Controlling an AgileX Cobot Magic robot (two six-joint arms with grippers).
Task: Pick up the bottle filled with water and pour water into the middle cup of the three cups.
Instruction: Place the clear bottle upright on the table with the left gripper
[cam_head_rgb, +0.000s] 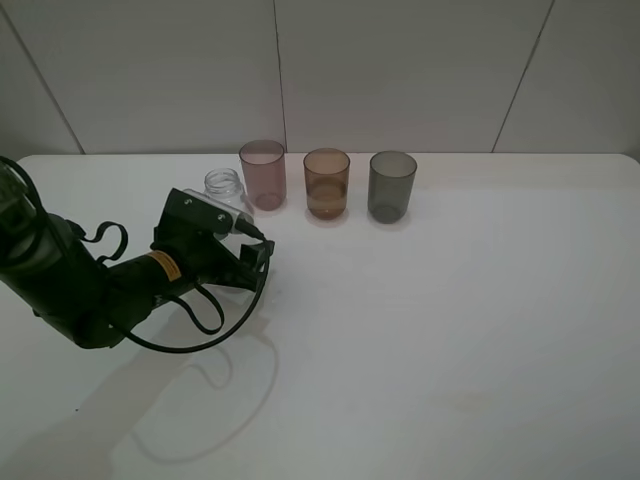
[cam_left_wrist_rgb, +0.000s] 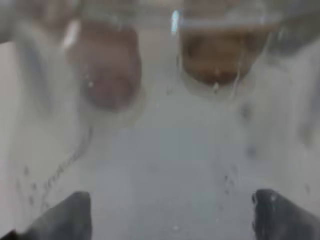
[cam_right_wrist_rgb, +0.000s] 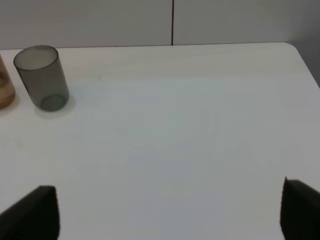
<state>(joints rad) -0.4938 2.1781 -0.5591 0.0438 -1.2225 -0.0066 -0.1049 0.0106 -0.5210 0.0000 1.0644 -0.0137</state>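
Observation:
The clear bottle (cam_head_rgb: 224, 186) stands upright at the left end of the cup row, close to the pinkish-mauve cup (cam_head_rgb: 263, 173). My left gripper (cam_head_rgb: 238, 236) is around its lower part, which is hidden. In the left wrist view the bottle (cam_left_wrist_rgb: 165, 165) fills the frame between the fingertips (cam_left_wrist_rgb: 70, 215), and the gripper (cam_left_wrist_rgb: 170, 215) looks shut on it. The amber-brown middle cup (cam_head_rgb: 327, 182) shows a darker band at its bottom. The grey-green cup (cam_head_rgb: 391, 186) stands to its right. My right gripper (cam_right_wrist_rgb: 170, 210) is open and empty and is outside the exterior view.
Seen through the bottle, the mauve cup (cam_left_wrist_rgb: 107, 70) and the amber cup (cam_left_wrist_rgb: 220, 55) look blurred. The grey-green cup (cam_right_wrist_rgb: 42, 77) sits far from the right gripper. The white table (cam_head_rgb: 450, 330) meets a tiled wall behind the cups. A black cable loops off the left arm (cam_head_rgb: 200, 320).

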